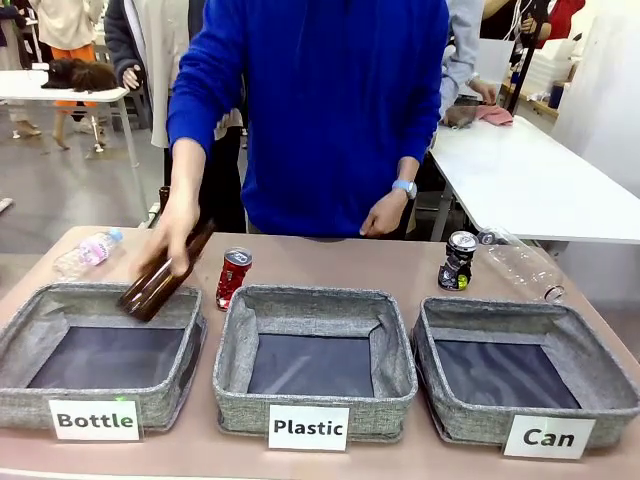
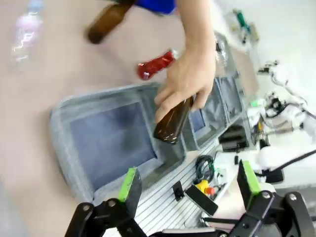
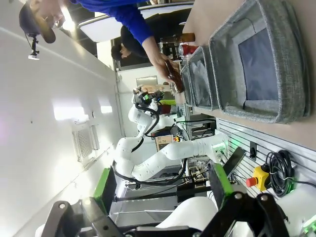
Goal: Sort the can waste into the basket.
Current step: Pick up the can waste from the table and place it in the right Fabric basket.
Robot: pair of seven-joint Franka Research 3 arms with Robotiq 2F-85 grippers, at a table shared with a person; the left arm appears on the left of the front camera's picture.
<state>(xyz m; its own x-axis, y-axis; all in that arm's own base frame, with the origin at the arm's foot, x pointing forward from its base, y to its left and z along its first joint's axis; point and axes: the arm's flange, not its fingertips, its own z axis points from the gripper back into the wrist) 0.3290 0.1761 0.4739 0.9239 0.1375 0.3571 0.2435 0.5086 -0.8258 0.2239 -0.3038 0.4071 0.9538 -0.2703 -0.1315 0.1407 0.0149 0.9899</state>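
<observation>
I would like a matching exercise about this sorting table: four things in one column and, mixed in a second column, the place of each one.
Things
1. red can
2. black can
3. brown bottle
4. Can basket

Places
A. in the person's hand, over the Bottle basket
B. at the right end of the basket row
C. on the table, behind the gap between the Bottle basket and the Plastic basket
D. on the table just behind the Can basket, beside a clear plastic bottle

Pairs: 1-C, 2-D, 3-A, 4-B
</observation>
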